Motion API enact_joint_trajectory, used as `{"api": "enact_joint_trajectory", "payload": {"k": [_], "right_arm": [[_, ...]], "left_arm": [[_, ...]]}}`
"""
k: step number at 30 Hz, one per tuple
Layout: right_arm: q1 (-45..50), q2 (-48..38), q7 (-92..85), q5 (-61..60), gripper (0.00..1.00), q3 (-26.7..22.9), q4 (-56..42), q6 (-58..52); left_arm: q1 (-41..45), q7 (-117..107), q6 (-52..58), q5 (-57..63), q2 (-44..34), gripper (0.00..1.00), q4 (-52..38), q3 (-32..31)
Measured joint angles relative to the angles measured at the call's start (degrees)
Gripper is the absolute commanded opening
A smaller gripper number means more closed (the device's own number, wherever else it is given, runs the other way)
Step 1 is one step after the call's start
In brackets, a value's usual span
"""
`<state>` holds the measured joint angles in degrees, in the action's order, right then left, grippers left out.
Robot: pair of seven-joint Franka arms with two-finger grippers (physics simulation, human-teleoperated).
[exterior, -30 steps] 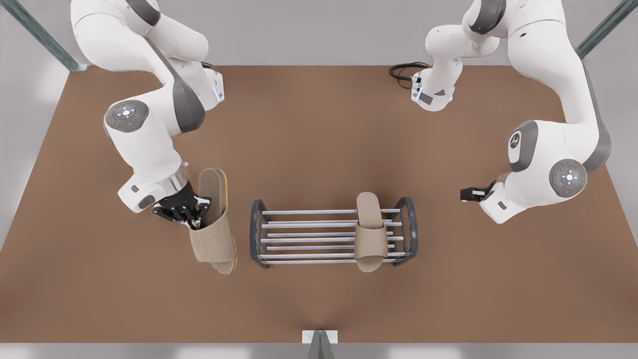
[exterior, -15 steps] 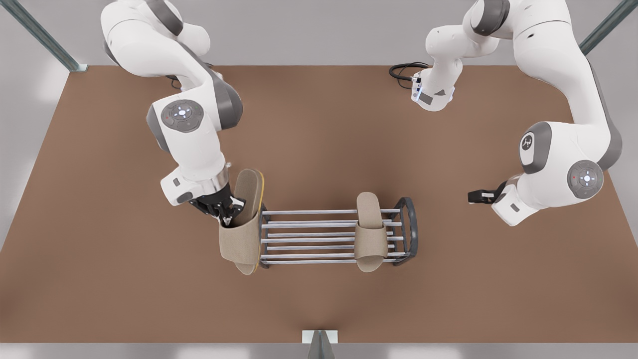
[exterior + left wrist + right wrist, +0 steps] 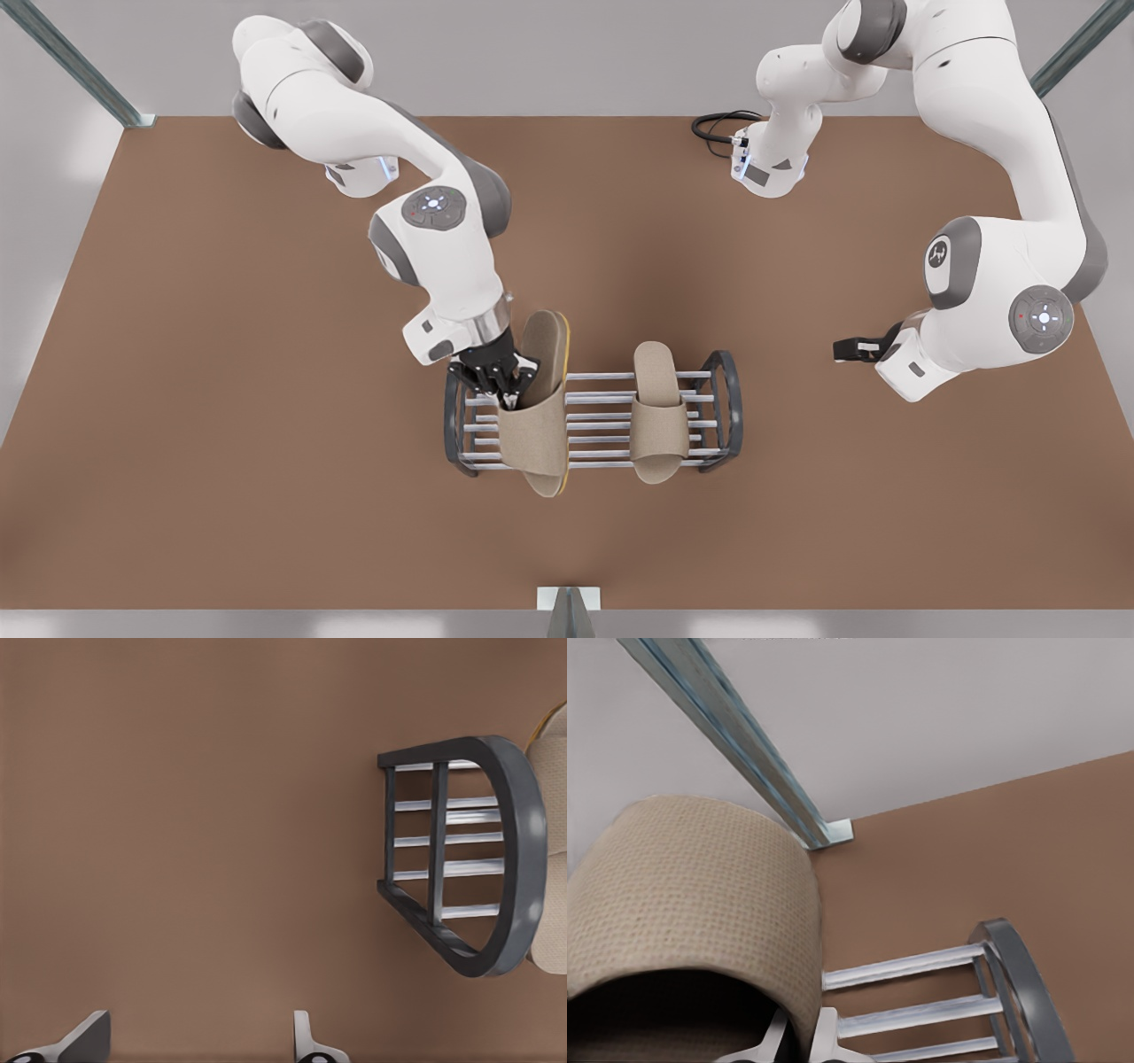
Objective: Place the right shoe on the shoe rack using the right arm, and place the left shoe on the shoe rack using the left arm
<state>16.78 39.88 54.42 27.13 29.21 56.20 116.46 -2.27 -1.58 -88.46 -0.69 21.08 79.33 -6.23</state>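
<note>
Right gripper (image 3: pixel 507 381): positioned over the shoe rack (image 3: pixel 733 416), at the end toward the front view's left. Its fingers are clamped on the near edge of the strap of the held slipper (image 3: pixel 540 416). In the right wrist view the fingertips (image 3: pixel 799 1038) pinch the strap of that slipper (image 3: pixel 691 895), with the rack's bars and arched end frame (image 3: pixel 1019 974) below and beyond.

Held slipper: beige, woven strap, yellow sole edge showing along one side, so it is rolled slightly. It lies across the rack's bars, heel toward the arm bases and toe reaching past the rack's opposite edge. Contact with the bars cannot be confirmed.

Other slipper (image 3: pixel 659 416): beige, resting flat across the rack's top bars, toward the end at the front view's right, parallel to the held slipper and apart from it.

Left gripper (image 3: pixel 850 348): waits over the brown table (image 3: pixel 221 443), well apart from the rack, beyond its end at the front view's right. In the left wrist view its fingers (image 3: pixel 89 1038) are spread wide and empty, facing the rack's end frame (image 3: pixel 518 842), with part of the other slipper (image 3: pixel 554 762) behind it.
</note>
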Motion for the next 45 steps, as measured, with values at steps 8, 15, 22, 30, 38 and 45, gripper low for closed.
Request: {"api": "enact_joint_trajectory", "payload": {"k": [8, 15, 22, 30, 38, 45], "right_arm": [[5.29, 3.28, 0.93, 0.01, 0.21, -4.25, 0.43, 7.56], [10.17, 7.14, 2.3, 0.09, 0.21, -8.26, 0.71, 12.17], [11.92, 7.93, 3.67, 0.2, 0.21, -9.43, 0.7, 14.95], [14.55, 8.01, 5.0, 0.28, 0.21, -12.55, 0.4, 16.61], [13.59, 6.69, 6.55, 0.22, 0.21, -16.55, 3.06, 19.51], [11.79, -1.43, 5.7, 0.25, 0.21, -16.05, 18.41, 22.03]], "left_arm": [[-0.06, 0.02, 0.01, 0.11, 0.0, 1.0, -0.04, 0.09], [0.08, 0.01, -0.03, 0.12, 0.04, 1.0, -0.03, 0.09], [0.1, -0.03, -0.01, 0.13, 0.0, 1.0, 0.26, 0.11], [0.06, -0.1, -0.03, 0.05, 0.1, 1.0, 0.31, 0.09], [0.27, -0.15, 0.2, 0.02, 0.12, 1.0, 0.29, 0.06], [0.43, -0.2, 0.25, 0.01, 0.17, 1.0, 0.32, 0.08]]}}
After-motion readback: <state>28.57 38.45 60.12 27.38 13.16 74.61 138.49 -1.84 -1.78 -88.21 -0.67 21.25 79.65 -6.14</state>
